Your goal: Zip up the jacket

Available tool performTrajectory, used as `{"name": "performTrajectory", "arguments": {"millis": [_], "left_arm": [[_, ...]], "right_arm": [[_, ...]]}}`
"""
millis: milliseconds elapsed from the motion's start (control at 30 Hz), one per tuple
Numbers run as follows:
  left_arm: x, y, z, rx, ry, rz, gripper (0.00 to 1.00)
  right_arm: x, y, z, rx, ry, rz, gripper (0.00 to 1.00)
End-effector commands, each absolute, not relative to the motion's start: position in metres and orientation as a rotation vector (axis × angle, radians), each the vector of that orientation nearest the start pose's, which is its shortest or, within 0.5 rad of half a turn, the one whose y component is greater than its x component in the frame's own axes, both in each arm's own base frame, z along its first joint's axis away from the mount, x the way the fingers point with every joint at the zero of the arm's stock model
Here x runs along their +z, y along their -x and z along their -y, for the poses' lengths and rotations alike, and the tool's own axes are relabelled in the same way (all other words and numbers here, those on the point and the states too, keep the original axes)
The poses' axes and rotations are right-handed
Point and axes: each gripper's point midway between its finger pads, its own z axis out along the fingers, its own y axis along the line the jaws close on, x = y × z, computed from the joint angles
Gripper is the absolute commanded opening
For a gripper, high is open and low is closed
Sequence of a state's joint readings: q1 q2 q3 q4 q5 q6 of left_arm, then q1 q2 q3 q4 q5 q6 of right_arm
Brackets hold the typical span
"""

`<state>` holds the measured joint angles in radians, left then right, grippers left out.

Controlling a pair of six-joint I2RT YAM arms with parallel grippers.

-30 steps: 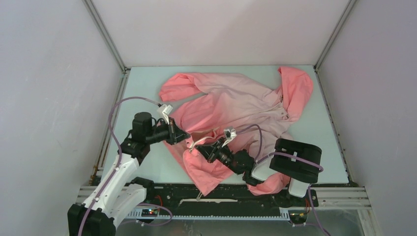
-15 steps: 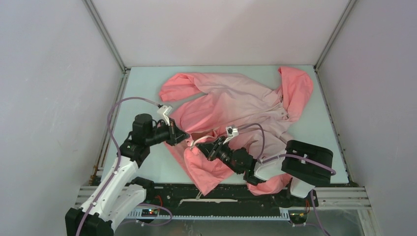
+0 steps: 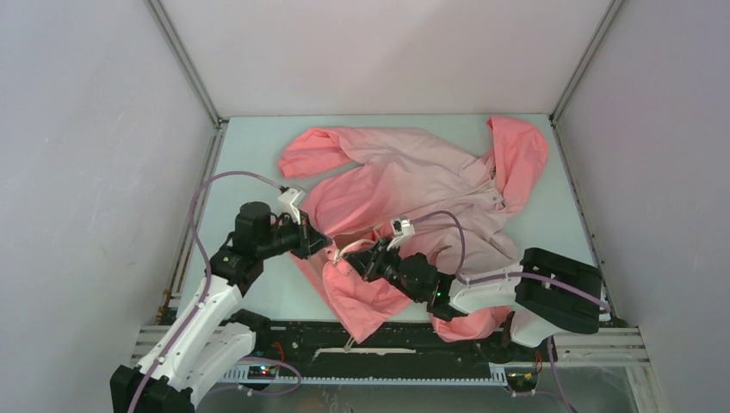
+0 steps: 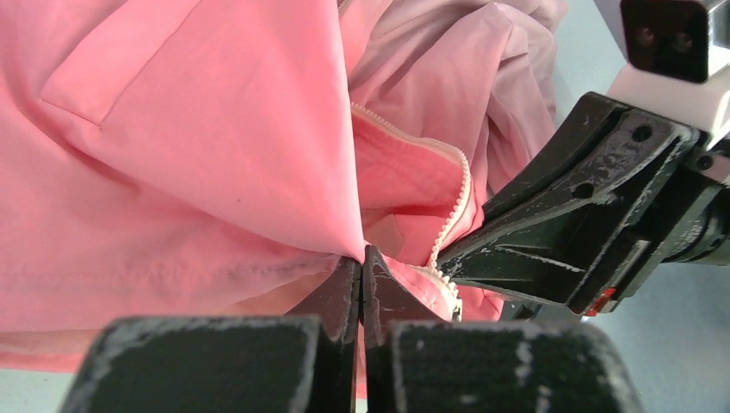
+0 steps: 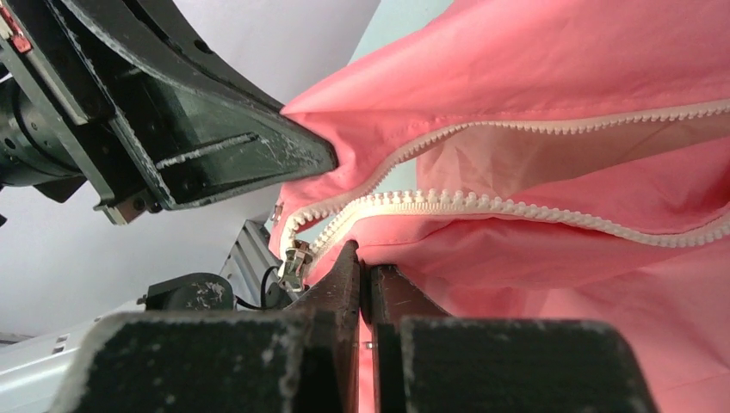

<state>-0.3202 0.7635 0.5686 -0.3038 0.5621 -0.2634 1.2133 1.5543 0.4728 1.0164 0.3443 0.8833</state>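
The coral-pink jacket [image 3: 405, 176] lies spread on the table, hood at the far right, hem bunched toward me. My left gripper [image 3: 324, 243] is shut on a fold of the hem fabric [image 4: 258, 172]. My right gripper [image 3: 351, 260] is shut on the hem just beside the zipper's lower end. The whitish zipper teeth [image 5: 482, 206] run open in two strips, and the metal slider [image 5: 294, 261] sits at their bottom, just left of my right fingers [image 5: 344, 275]. In the left wrist view the zipper [image 4: 454, 206] curves between both grippers.
The pale table [image 3: 551, 224] is walled by white panels with metal corner posts [image 3: 185, 60]. A jacket sleeve [image 3: 314, 151] lies at the far left, another bunch of fabric [image 3: 482, 323] under the right arm near the front rail [image 3: 387, 344].
The right arm's body has shifted right and lower while its gripper stayed on the hem. The left gripper has held still. Both stay shut on the fabric.
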Motion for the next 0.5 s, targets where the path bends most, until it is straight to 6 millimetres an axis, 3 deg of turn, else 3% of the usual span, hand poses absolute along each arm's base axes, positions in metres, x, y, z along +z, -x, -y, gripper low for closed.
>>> {"name": "performTrajectory", "arguments": {"millis": [0, 200, 467], "left_arm": [[0.180, -0.207, 0.180, -0.898, -0.483, -2.028, 0.00], [0.177, -0.205, 0.179, -0.865, -0.498, -2.045, 0.00], [0.184, -0.201, 0.183, -0.890, -0.519, -2.008, 0.00]], "right_arm": [[0.173, -0.187, -0.397, 1.282, -0.052, -1.828, 0.00], [0.190, -0.187, -0.392, 1.314, -0.063, -1.799, 0.00], [0.170, -0.198, -0.384, 1.325, -0.127, -1.919, 0.00]]}}
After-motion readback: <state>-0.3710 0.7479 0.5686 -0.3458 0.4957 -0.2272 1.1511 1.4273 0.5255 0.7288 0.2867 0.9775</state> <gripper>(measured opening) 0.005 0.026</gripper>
